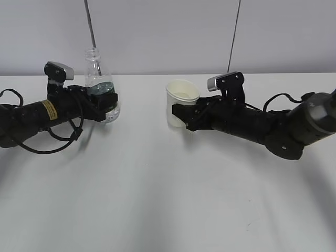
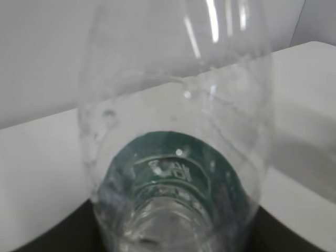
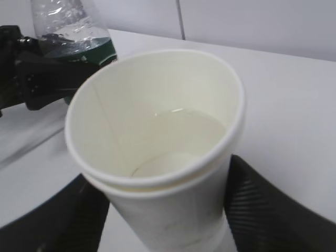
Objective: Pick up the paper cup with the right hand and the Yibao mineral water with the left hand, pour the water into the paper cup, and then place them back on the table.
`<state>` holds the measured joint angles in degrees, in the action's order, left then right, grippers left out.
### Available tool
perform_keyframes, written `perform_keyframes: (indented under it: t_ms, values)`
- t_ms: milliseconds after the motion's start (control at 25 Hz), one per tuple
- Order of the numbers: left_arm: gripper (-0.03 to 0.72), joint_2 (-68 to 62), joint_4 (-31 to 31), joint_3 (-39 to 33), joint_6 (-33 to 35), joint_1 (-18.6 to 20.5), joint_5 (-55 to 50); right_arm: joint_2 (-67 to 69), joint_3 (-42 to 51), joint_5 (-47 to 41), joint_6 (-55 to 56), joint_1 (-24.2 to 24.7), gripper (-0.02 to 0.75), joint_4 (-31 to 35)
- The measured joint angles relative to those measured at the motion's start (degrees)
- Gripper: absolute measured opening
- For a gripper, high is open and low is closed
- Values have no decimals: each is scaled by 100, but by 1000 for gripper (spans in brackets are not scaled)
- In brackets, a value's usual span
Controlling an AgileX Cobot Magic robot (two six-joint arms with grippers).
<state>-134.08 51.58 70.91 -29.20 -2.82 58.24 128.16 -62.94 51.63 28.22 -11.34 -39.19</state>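
Note:
The Yibao mineral water (image 1: 97,71) stands upright at the left, a clear capless bottle with a dark green label, its base at the table (image 1: 157,189). My left gripper (image 1: 106,101) is shut on its lower body. In the left wrist view the bottle (image 2: 173,131) fills the frame between the dark fingers (image 2: 47,239). The paper cup (image 1: 182,101) is held slightly tilted at the centre with my right gripper (image 1: 180,116) shut round its side. In the right wrist view the cup (image 3: 157,131) holds some water, with the black fingers (image 3: 262,210) on both sides. The bottle (image 3: 73,31) shows behind it.
Two thin cables (image 1: 90,23) (image 1: 234,31) hang down the grey wall behind the table. A loop of black cable (image 1: 52,143) lies beside the left arm. The right arm's thick body (image 1: 294,126) stretches towards the right edge.

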Motion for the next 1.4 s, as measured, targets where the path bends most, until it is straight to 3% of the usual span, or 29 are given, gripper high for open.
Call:
perform_keyframes:
  t_ms: [840,1400]
  values:
    - [333,0,-12,1,4,0,0,71,0,-323,-397,624,512,622]
    - [332,0,-12,6,24,0,-6,323,0,-98,-978,641,512,1277]
